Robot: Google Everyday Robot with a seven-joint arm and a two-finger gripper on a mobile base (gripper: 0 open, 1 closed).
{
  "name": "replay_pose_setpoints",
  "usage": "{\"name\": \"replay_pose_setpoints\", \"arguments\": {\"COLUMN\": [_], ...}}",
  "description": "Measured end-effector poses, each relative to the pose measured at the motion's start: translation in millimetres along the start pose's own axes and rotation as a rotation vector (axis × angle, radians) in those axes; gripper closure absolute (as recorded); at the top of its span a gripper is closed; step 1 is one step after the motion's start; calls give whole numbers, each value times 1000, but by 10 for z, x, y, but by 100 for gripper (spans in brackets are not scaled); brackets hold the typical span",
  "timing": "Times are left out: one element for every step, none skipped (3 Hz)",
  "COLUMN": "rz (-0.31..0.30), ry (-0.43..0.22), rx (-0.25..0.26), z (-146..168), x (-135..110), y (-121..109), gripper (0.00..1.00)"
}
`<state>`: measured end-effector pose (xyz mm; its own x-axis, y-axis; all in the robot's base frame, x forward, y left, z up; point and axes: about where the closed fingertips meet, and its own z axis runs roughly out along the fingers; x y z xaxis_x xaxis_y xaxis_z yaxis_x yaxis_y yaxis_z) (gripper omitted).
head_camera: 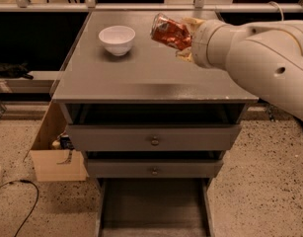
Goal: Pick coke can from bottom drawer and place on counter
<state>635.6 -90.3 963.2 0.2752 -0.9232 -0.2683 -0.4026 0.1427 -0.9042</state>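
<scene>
The red coke can [169, 32] hangs tilted on its side above the grey counter [141, 75], its silver top pointing up and left. My gripper [184, 36] is shut on the can, at the end of the thick white arm that reaches in from the right. The can is clear of the surface, to the right of the white bowl. Below, the bottom drawer [151, 206] stands pulled out, and its flat grey floor holds nothing.
A white bowl [117, 39] sits on the counter's far left part. Two shallower drawers with round knobs [154, 141] are above the bottom one, the upper slightly pulled out. An open cardboard box [55, 154] stands on the speckled floor to the cabinet's left.
</scene>
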Motion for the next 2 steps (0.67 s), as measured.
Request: {"name": "replay_pose_setpoints", "arguments": {"rz": [-8,-21], "ry": [9,6], "rx": [4,-30], "z": [-30,154], "x": [31,39], "y": [-25,84], "gripper": [100,100]}}
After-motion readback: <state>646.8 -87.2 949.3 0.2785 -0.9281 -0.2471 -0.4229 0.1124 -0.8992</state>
